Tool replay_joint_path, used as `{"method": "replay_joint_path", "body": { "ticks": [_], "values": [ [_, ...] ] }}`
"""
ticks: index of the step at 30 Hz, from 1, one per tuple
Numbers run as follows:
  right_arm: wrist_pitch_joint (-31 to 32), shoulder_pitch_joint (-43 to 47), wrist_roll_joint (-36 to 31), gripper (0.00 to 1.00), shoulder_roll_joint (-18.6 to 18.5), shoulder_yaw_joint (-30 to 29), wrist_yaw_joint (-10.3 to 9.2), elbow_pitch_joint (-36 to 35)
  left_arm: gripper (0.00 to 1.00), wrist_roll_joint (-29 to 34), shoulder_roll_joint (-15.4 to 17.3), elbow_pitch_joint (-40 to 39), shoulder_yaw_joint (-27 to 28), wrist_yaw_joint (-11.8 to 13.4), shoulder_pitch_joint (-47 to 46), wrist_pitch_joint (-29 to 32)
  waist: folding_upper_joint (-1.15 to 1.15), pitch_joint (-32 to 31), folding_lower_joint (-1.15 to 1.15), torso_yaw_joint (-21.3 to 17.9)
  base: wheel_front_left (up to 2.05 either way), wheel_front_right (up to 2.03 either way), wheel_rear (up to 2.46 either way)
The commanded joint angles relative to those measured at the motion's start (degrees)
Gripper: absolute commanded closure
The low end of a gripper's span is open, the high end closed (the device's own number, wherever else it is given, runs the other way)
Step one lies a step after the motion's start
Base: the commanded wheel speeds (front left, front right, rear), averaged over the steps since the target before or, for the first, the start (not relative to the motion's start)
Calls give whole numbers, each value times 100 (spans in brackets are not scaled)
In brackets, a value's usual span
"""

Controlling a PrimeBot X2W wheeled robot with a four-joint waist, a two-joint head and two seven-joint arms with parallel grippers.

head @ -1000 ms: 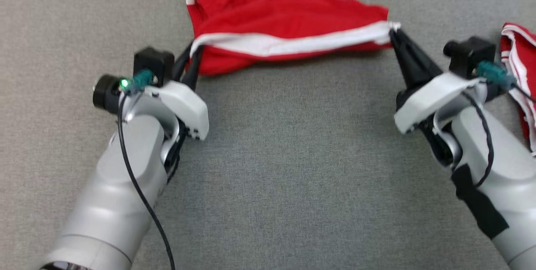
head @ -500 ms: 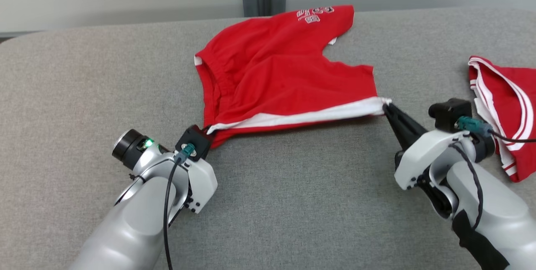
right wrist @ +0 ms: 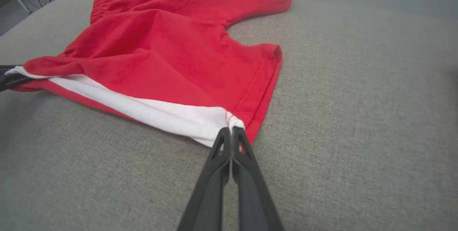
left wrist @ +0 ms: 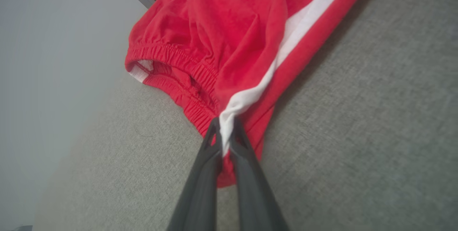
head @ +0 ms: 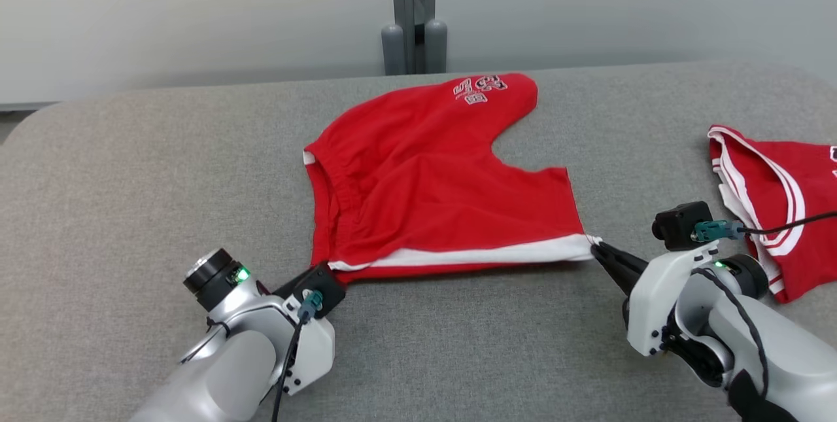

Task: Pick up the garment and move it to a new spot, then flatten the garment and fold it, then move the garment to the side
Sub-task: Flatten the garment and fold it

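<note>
Closest to the robot, the danger lies in how little cloth each grip has. A sharp pull apart, or a drag across the grey tabletop (head: 131, 180), could in my judgement slide a corner out of one tip, and the near edge would then sag and wrinkle again. The tabletop's cloth-like surface may also catch the fabric and bunch it underneath. The left pincer (left wrist: 223, 134) is closed tight, its two dark fingers nipping the end of the white stripe (head: 471, 256) just below the gathered waistband (left wrist: 171, 59). The right pincer (right wrist: 231, 132) is likewise closed, with no gap between its tips, and has the stripe's other end at the leg hem. Between them that near edge of the red shorts (head: 431, 186) runs taut and appears slightly raised, with shadow beneath it. Beyond it, the rest of the garment lies spread on the middle of the tabletop, with soft creases near the waistband. Its farther leg, which has white lettering (head: 480, 88), reaches toward the back edge. A second red garment (head: 771, 212) with white bands rests well apart on the robot's right. A grey post (head: 413, 10) stands behind the tabletop.
</note>
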Motion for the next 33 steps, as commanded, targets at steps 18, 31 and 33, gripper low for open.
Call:
{"method": "replay_joint_path", "body": {
  "ticks": [18,31,33],
  "values": [
    [1007,261,787,100,-844,414,0,-945,0,-316,245,-491,-94,-193,600,274,0,-377,0,76,0,0,0],
    [981,364,793,100,-783,347,0,-881,0,-1748,380,-1555,764,-494,1103,800,0,-418,0,143,0,0,0],
    [982,373,788,100,-766,340,0,-872,0,-2094,422,-1799,946,-540,1200,1008,0,-420,0,138,0,0,0]
  ]
}}
